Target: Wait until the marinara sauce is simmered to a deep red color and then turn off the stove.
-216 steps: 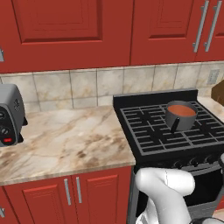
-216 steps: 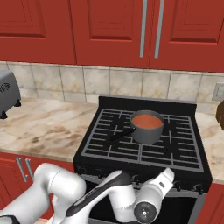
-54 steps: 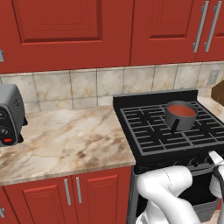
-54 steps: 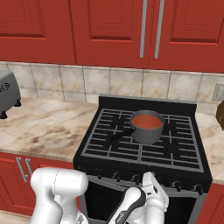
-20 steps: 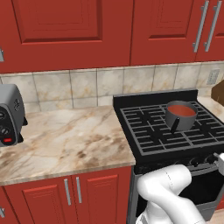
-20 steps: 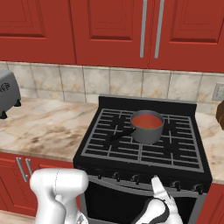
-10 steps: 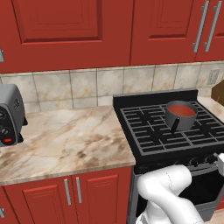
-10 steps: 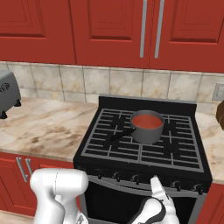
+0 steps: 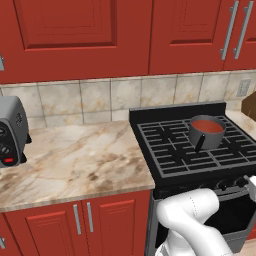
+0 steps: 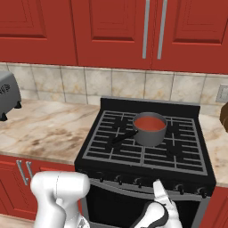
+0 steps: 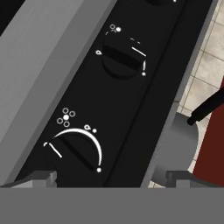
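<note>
Hovering open hand [image 11: 105, 177] before stove [image 11: 131, 109] knob [image 11: 76, 151], apart.

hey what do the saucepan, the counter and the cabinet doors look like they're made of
Saucepan: likely brushed metal, matte grey wall, dark handle perhaps plastic. Counter: looks like polished marble or stone, beige with brown veining. Cabinet doors: probably red painted wood, raised panels, metal bar handles.

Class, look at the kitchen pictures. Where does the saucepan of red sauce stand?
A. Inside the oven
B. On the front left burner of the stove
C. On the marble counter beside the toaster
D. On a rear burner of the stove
D: the saucepan with its sauce stands on the grates toward the back of the stove, near the raised back panel, its dark handle pointing forward and left.
</note>
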You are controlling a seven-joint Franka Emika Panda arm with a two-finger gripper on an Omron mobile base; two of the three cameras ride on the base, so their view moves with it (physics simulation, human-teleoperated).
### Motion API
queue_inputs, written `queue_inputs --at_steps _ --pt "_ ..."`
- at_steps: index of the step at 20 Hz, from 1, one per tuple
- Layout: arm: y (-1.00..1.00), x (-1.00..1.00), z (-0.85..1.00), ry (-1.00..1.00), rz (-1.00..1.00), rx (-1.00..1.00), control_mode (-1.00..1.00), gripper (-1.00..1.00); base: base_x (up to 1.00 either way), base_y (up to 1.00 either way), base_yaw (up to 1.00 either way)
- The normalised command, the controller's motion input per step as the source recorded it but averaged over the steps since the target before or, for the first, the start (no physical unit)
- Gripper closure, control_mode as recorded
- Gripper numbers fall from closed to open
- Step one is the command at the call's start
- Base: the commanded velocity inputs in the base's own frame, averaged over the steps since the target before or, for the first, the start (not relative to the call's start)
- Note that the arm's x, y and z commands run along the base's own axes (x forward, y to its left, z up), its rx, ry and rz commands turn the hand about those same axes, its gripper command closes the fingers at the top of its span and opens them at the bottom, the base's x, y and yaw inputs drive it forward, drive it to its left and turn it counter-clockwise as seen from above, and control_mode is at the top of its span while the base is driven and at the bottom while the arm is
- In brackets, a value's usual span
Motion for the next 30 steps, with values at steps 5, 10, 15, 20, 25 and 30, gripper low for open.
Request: queue_inputs --at_steps 5,10,15,20,25,30 --pt "0.0 0.0 0.0 0.0 0.0 0.0 -1.0 -1.0 0.0 0.0 0.0" --pt "0.0 0.0 0.0 0.0 0.0 0.0 -1.0 -1.0 0.0 0.0 0.0" --pt "0.0 0.0 0.0 0.0 0.0 0.0 -1.0 -1.0 0.0 0.0 0.0" --pt "0.0 0.0 0.0 0.0 0.0 0.0 -1.0 -1.0 0.0 0.0 0.0" --pt "0.0 0.0 0.0 0.0 0.0 0.0 -1.0 -1.0 0.0 0.0 0.0" --pt "0.0 0.0 0.0 0.0 0.0 0.0 -1.0 -1.0 0.0 0.0 0.0"
